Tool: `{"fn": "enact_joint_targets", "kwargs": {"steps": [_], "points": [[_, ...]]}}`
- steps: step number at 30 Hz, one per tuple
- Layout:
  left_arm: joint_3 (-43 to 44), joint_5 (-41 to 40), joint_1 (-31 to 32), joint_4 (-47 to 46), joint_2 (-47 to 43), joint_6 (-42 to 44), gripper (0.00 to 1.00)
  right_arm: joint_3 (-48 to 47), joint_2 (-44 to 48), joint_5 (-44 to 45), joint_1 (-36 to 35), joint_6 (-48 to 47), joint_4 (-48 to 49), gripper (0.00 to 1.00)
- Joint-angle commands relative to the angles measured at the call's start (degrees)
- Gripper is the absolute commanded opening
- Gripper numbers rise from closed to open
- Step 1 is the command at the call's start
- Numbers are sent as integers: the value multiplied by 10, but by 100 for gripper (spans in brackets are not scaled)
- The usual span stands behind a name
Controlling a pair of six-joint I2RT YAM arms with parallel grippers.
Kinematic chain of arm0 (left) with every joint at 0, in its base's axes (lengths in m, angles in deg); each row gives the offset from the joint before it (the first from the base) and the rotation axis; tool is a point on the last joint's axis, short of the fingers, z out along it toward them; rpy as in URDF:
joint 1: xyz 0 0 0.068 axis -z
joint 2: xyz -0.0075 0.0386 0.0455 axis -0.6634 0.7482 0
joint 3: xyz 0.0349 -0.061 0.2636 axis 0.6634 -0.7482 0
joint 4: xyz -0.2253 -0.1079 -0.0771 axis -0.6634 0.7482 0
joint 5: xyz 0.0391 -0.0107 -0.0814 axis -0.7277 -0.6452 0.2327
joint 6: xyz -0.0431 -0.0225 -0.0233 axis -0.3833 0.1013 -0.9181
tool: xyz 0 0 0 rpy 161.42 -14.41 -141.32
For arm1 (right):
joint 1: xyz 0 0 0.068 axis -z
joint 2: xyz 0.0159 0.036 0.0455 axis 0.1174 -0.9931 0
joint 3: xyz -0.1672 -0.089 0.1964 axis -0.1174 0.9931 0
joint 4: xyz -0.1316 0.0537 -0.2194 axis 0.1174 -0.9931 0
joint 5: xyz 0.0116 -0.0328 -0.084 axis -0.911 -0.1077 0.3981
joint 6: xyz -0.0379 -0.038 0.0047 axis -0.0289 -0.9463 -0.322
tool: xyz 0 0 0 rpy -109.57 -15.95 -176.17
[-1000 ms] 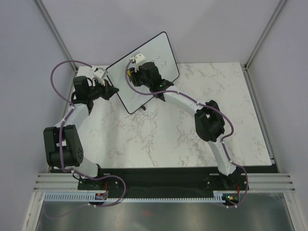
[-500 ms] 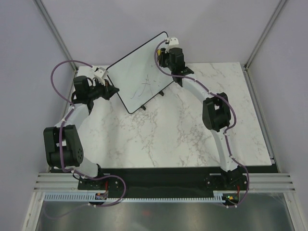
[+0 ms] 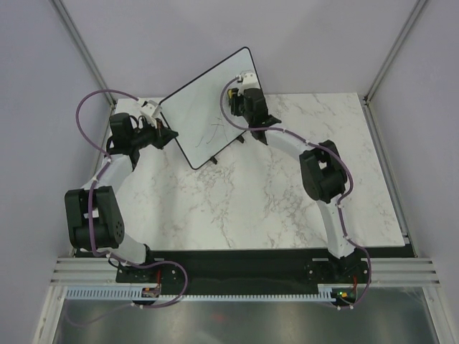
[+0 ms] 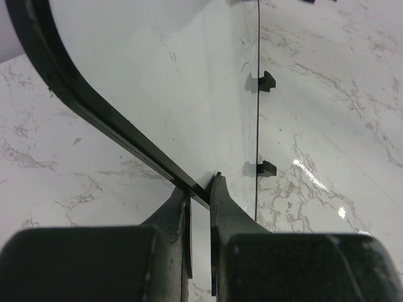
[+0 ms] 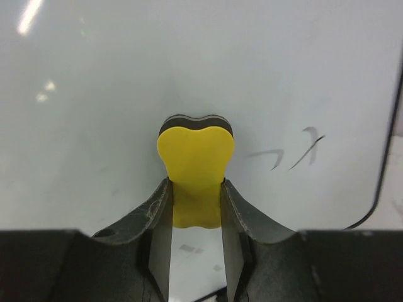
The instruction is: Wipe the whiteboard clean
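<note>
The whiteboard (image 3: 197, 115) stands propped on its small black feet (image 4: 261, 82) at the far left of the marble table (image 3: 287, 208), with its face turned toward the near right. Wiping is the step in hand. I judge it goes well only if the hold on the left edge is firm enough to resist the eraser's push; otherwise the board may swing or tip back on its feet.

Faint scribbles (image 3: 215, 132) lie near the middle of the face. A few short strokes (image 5: 302, 148) sit just right of the yellow eraser (image 5: 195, 148), close to a rounded corner. The felt should lie flat on the surface under even pressure. It should travel in overlapping passes that cover both patches without running off the edge.

The left gripper (image 4: 200, 189) is closed on the board's black rim (image 4: 94, 104), its fingers pinching the edge from front and back. The right gripper (image 5: 196, 185) is clamped on the eraser's narrow waist. The eraser's dark felt side appears pressed against the board in its far right part.
</note>
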Motion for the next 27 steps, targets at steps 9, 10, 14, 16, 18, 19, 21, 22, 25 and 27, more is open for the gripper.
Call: {"fn": "enact_joint_targets", "kwargs": {"steps": [9, 10, 14, 16, 18, 19, 21, 22, 25, 27], "points": [[-6, -50, 10, -6, 4, 209, 2, 59, 29, -44, -111, -28, 48, 0], [-7, -50, 10, -6, 3, 209, 2, 51, 25, -41, -96, -23, 31, 0], [-8, -45, 11, -6, 4, 208, 2, 39, 9, -12, -41, 41, 12, 0], [-8, -44, 10, -6, 5, 209, 2, 48, 8, -2, -8, 81, 18, 0], [-7, -43, 10, -6, 5, 210, 2, 47, -1, 1, 9, 101, 20, 0], [-7, -44, 10, -6, 6, 210, 2, 36, -6, 1, 24, 106, 11, 0], [-6, -43, 10, -6, 7, 210, 2, 16, -31, -5, 37, 113, -4, 0], [-6, -44, 10, -6, 6, 210, 2, -3, -39, -4, 46, 119, -20, 0], [-6, -44, 10, -6, 6, 210, 2, -22, -62, -6, 58, 135, -29, 0], [-6, -43, 10, -5, 7, 213, 2, -27, -68, -15, 61, 145, -29, 0]]}}
